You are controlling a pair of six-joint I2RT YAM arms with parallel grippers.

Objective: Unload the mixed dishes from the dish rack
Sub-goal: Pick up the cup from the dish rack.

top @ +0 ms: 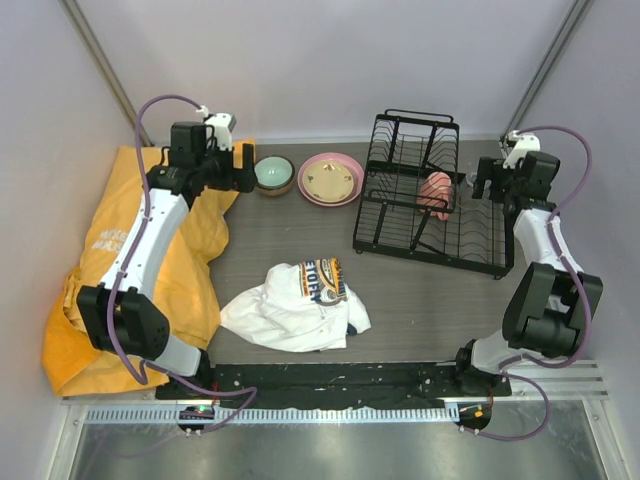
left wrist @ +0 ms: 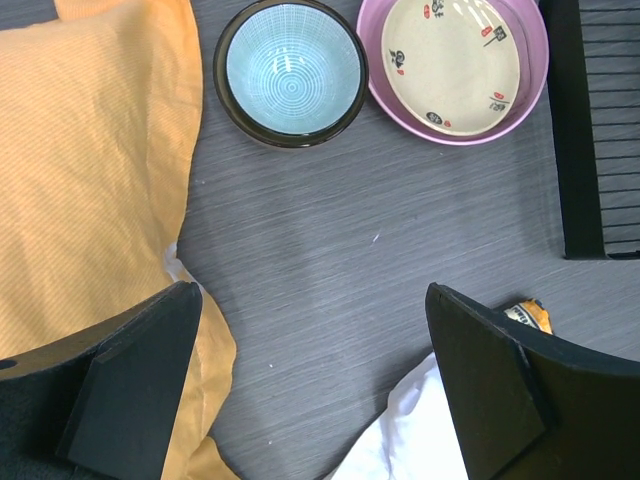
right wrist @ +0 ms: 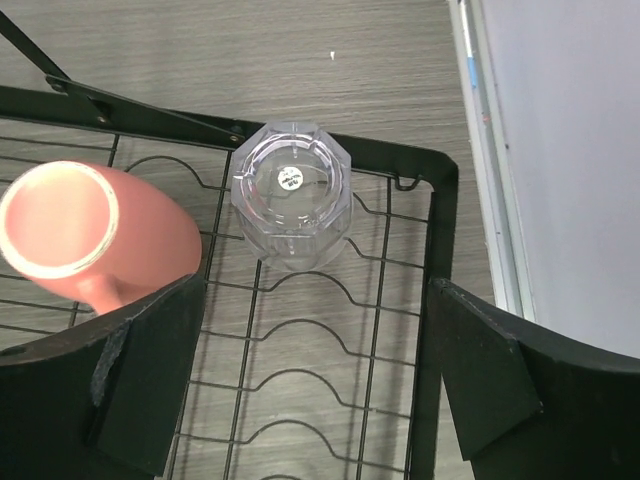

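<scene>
Two dishes remained in the rack (top: 432,195) at this moment: a pink mug (right wrist: 95,240), lying tilted on the wires, and a clear glass (right wrist: 291,192), standing mouth-down just beside it near a corner of the rack. In the top view the mug showed plainly, while the glass was hard to make out behind the right arm. Three dishes already stood on the table (top: 400,300), outside the rack and to its left: a mint-green bowl (left wrist: 291,72), and a cream plate (left wrist: 455,62) resting inside a pink plate (left wrist: 530,90). Bowl and pink plate sat close together, apparently just apart. A tan bowl could not be identified for certain; the dark rim around the mint-green bowl might have been a second bowl beneath it. The left gripper (left wrist: 310,380) hung above bare table near the unloaded dishes, fingers spread wide, holding nothing. The right gripper (right wrist: 300,375) hovered over the rack above the glass, fingers likewise wide and empty. By this judgement the task was more than half done, with mug and glass left to lift out. A white T-shirt (top: 298,305) and an orange cloth (top: 150,260) also lay on the table.
</scene>
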